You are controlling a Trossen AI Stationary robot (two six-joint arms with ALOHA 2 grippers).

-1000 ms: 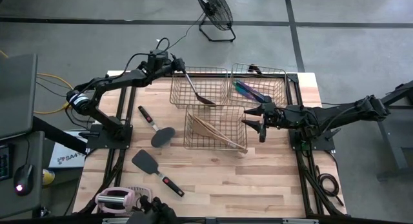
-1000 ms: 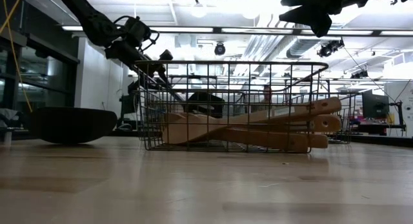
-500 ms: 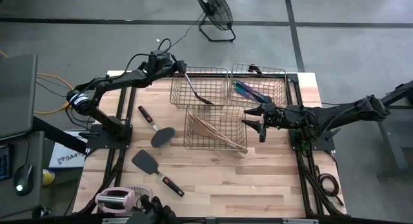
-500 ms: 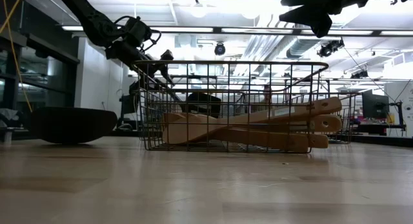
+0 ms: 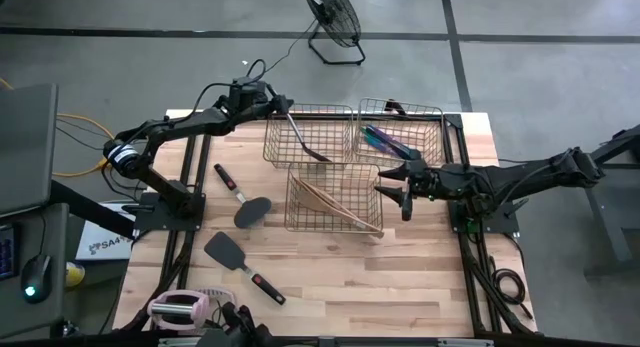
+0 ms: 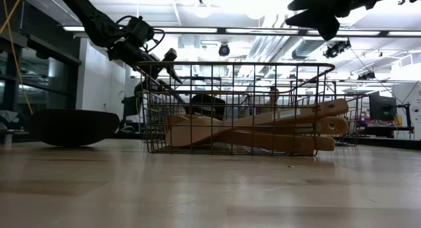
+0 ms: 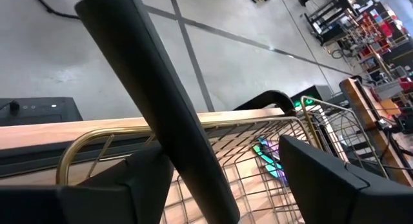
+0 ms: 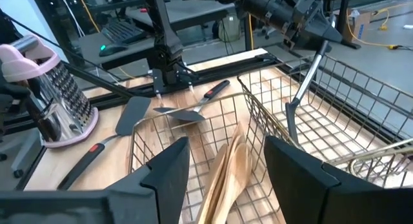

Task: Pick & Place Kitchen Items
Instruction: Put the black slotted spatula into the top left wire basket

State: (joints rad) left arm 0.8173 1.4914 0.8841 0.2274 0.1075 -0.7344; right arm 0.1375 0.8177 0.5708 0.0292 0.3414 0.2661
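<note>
Left gripper (image 5: 278, 105) hovers at the far left corner of the back-left basket (image 5: 340, 117), its fingers spread wide on either side of the black spoon's handle without pinching it. That black spoon (image 5: 305, 139) leans inside this basket, its handle sloping up toward the gripper and its dark bowl resting on the wire floor. In the left wrist view the handle (image 7: 161, 114) shows as a thick matte black bar crossing between the two dark fingers.

Right gripper (image 5: 400, 190) hangs above the table just beside the near basket (image 5: 292, 202), jaws apart and holding nothing.

No readable writing shows on any utensil; the only lettering is on a white sheet (image 5: 100, 245) beside the table, too small to make out.

Pale wooden spoons and spatulas (image 5: 335, 207) lie stacked slantwise in the near basket, smooth and light tan, their handle ends poking toward the wire side in the low view (image 6: 316, 126). Thin purple-teal pieces (image 5: 385, 140) with a shimmering sheen lie in the back-right basket (image 5: 437, 122).

Two black spatulas lie on the wooden table (image 5: 400, 287), left of the baskets: one with a rounded head (image 5: 245, 205), one with a squarer head (image 5: 238, 259), each with red on its handle. A pink-and-white grater (image 5: 180, 309) stands at the near left edge.
</note>
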